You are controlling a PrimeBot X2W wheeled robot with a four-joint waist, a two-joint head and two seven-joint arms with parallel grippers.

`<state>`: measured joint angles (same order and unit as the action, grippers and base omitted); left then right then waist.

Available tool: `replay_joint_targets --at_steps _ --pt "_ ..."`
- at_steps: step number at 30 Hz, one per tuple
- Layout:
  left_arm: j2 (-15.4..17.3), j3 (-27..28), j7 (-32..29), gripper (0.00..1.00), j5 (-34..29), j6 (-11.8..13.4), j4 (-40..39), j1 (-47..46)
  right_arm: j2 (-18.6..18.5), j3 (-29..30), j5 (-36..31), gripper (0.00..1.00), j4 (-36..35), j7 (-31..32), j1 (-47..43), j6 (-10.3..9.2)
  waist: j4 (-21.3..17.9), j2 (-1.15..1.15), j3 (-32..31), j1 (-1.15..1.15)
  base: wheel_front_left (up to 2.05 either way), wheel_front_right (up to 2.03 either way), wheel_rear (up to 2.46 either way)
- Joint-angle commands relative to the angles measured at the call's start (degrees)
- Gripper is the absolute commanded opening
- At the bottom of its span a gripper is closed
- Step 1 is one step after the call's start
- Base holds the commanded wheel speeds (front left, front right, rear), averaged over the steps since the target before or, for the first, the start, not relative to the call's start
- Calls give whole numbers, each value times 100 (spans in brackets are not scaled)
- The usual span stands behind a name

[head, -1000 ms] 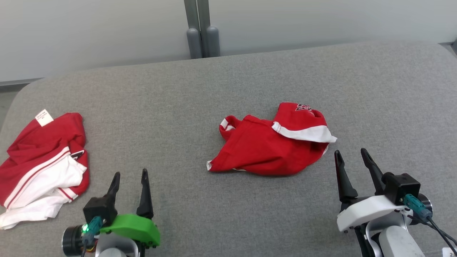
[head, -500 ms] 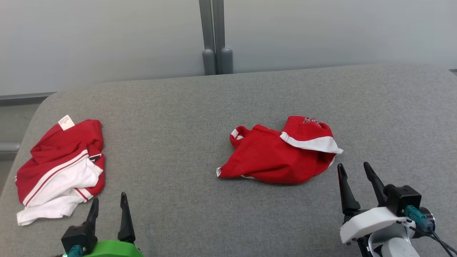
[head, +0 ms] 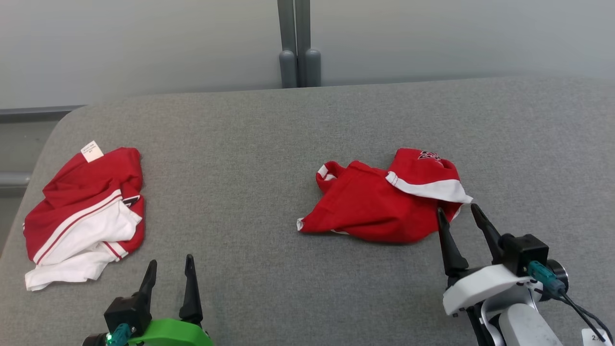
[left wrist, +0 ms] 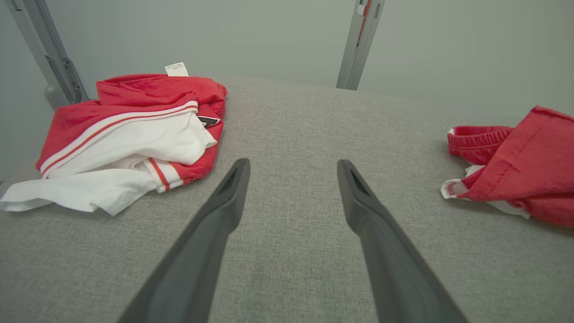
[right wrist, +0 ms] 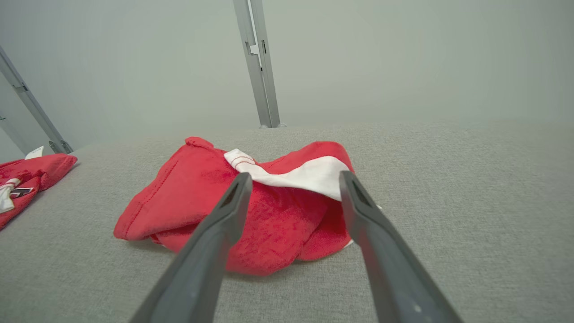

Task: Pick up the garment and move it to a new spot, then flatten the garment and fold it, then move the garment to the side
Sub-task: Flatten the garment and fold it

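1. The left tool (head: 171, 260) (left wrist: 293, 162) is seen with its fingers spread wide and nothing between them. Bare grey worktop (head: 240, 168) lies beneath and just ahead of it.
2. The right tool (head: 457, 208) (right wrist: 295, 175) is likewise spread wide, with nothing gripped. Its tips are set at the near edge of the smaller red garment (head: 379, 206) (right wrist: 188, 197) (left wrist: 529, 170), a bunched piece with a white band lying just ahead of it. Whether they touch the cloth cannot be told.
3. The garment (head: 81, 211) (left wrist: 134, 130) (right wrist: 27, 179), red with white sleeves and striped trim, is found crumpled ahead and to the left of the left tool. It is well apart from the right tool.
4. A small white label (head: 92, 151) (left wrist: 176, 68) is seen at the garment's far edge, away from the left tool.
5. Beyond both tools, past the worktop's far edge, a grey post (head: 298, 43) is seen against a pale wall (head: 144, 48).
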<state>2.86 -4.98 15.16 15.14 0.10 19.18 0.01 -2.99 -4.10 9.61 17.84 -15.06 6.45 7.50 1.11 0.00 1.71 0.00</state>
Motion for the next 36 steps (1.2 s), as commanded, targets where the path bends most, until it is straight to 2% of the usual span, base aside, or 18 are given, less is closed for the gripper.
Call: replay_joint_targets --at_steps 1,16,25,30,32,33,35,36 --pt "8 -41 -1 100 70 37 6 -136 -59 -56 -52 100 52 -17 174 -2 112 0 145 0 0 0 0" --pt "8 -374 -1 100 270 151 13 -487 -441 -425 -477 100 1115 -17 1296 -2 511 0 793 0 0 0 0" --pt "9 -477 -1 100 354 194 -1 -609 -454 -362 -593 100 1276 -17 1453 -2 556 0 993 0 0 0 0" --pt "8 -507 -1 100 374 187 -6 -669 -422 -257 -537 100 1122 -17 1479 -2 564 0 1040 0 0 0 0" --pt "8 -515 -1 100 382 187 2 -653 -420 -231 -524 78 1047 -17 1427 -2 562 0 1029 0 0 0 0" --pt "8 -519 -1 100 379 186 9 -645 -415 -223 -513 60 1007 -17 1396 -2 559 0 1022 0 0 0 0" --pt "8 -513 -1 100 385 187 20 -628 -405 -219 -499 29 935 -17 1343 -2 551 0 1003 0 0 0 0" --pt "8 -511 -1 100 384 186 26 -618 -394 -205 -470 0 882 -17 1326 -2 548 0 993 0 0 0 0"
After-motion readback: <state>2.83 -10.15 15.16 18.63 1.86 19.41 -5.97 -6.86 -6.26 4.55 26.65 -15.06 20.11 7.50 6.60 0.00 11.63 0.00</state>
